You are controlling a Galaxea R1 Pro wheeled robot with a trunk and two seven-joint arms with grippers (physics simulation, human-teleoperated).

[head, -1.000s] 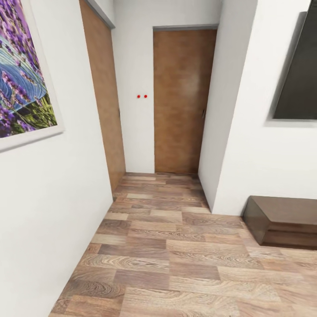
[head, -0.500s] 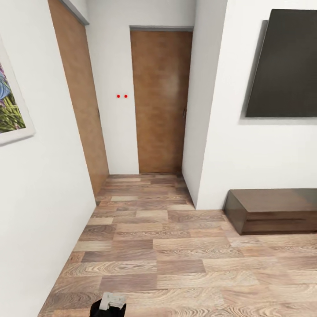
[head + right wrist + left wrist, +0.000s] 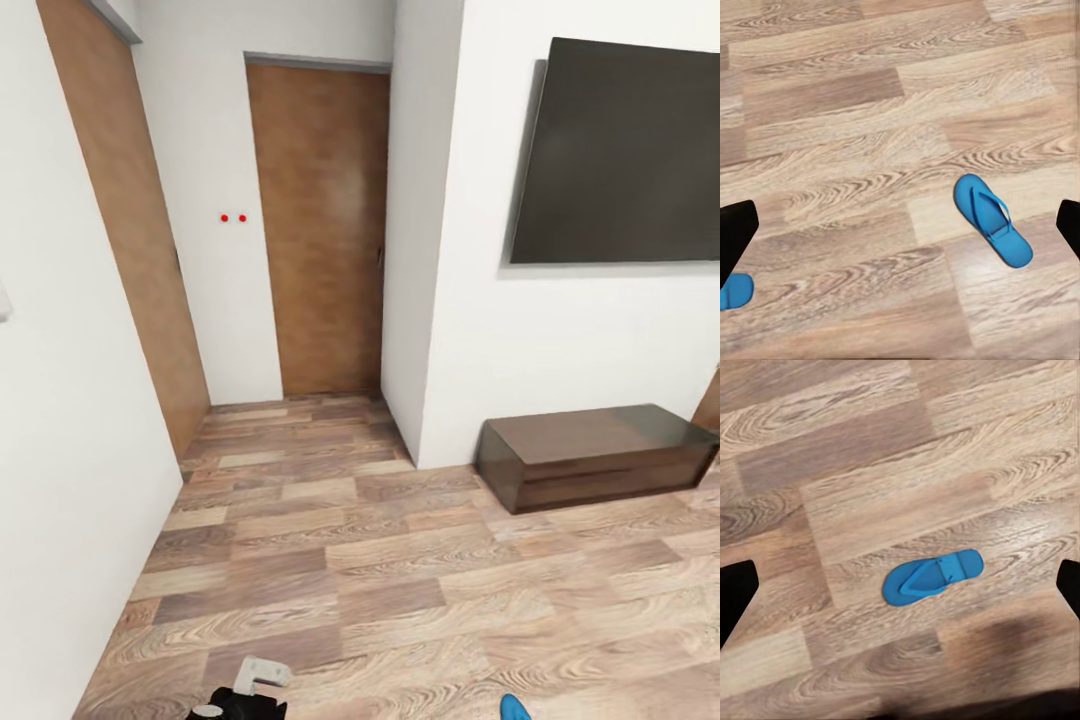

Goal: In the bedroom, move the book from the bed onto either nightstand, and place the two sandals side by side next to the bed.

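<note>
Left claw [image 3: 900, 585]: spread wide, empty, a blue sandal [image 3: 933, 577] on the floor [image 3: 855, 450] between its fingers.
Right claw [image 3: 900, 225]: spread wide, empty, second sandal [image 3: 991, 219] below.
Change: head view has swung right; left arm now in view.

We count two wooden doors in the head view, one facing us [image 3: 318, 230] and one on the left wall [image 3: 125, 230]. Between them sit two red dots [image 3: 233, 218] on the white wall. There is one dark wall screen [image 3: 620, 155] and one low brown cabinet [image 3: 590, 455] below it. At the bottom edge we see one blue sandal tip [image 3: 514, 708]. The left wrist view gives us one whole blue sandal [image 3: 934, 577] on the plank floor [image 3: 870, 457]. The right wrist view gives us two: one whole sandal [image 3: 991, 218] and one partial one [image 3: 733, 290] at the edge (only its rounded end is visible).
</note>
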